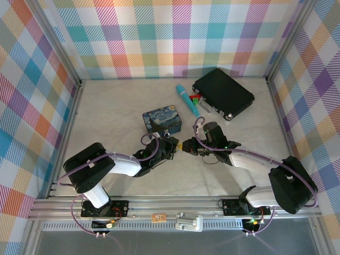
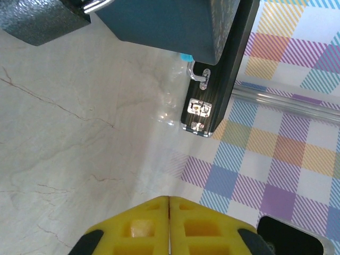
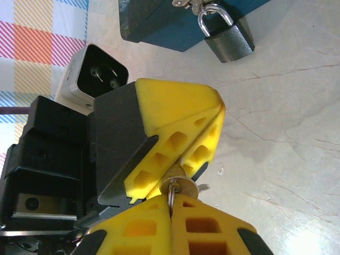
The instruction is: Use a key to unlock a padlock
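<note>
The small dark padlock [image 3: 229, 41] hangs by its metal shackle from the hasp of the blue painted tin [image 3: 159, 24], its body resting against the table. The silvery key [image 3: 184, 185] is held between both grippers. My right gripper [image 3: 171, 204] is shut on the key's ring. My left gripper [image 3: 186, 154] is shut on the key's shaft, its yellow fingers pointing at the right ones. From above, the left gripper [image 1: 172, 146] and the right gripper [image 1: 191, 146] meet just in front of the tin [image 1: 162, 121]. In the left wrist view my left gripper [image 2: 169, 204] is closed and the key is hidden.
A big black case [image 1: 223, 93] with silver latches lies at the back right, also seen in the left wrist view as the case [image 2: 228, 64]. A teal stick [image 1: 187, 101] lies between it and the tin. Checked walls enclose the table on three sides.
</note>
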### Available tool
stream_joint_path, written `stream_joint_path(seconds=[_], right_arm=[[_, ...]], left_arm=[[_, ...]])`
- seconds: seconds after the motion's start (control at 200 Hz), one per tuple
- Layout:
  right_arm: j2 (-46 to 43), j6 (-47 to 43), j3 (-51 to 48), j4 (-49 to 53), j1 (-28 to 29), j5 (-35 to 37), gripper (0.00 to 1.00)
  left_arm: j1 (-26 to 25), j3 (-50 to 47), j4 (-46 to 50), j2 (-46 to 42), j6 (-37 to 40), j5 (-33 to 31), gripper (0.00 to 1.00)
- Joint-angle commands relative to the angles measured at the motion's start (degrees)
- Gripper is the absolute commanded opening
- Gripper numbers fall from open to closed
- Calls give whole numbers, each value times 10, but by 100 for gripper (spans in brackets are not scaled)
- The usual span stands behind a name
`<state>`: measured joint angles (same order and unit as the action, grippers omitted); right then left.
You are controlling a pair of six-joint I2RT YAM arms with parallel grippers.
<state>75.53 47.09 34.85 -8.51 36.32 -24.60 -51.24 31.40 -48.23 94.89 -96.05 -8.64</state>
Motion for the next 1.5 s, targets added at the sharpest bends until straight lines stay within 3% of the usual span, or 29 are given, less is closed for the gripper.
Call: stream_joint_path(seconds=[0.0,0.03,0.175,0.25,0.405,0.565,0.715,0.865,1.07,1.495], right_arm=[[-22,-18,5,-12,-3,-7,0],[-24,-21,6,-6,-4,-7,0],[-52,-55,19,44,-22,-9,28],[-75,-85,23,69,-34,-1,42],[-102,-158,26,76,-53,-6,49],[-118,-162,-14,-3,-63,-16,53],[-113,-120,-41,-95,-79,-60,54],[-84,-59,-67,-239,-81,-89,48],[-47,-33,-66,-337,-81,-120,38],[0,41,-97,-463,-80,-162,34]], left_arm=[[0,1,-39,18,-6,12,3],[2,1,-43,20,-2,11,0],[9,1,-46,19,29,19,0],[18,5,-57,13,93,33,0],[38,52,28,-26,236,89,0],[38,85,123,-90,370,82,0],[39,102,170,-126,461,87,0],[40,105,146,-131,514,115,0],[40,121,153,-127,519,116,0],[39,108,112,-139,512,99,0]])
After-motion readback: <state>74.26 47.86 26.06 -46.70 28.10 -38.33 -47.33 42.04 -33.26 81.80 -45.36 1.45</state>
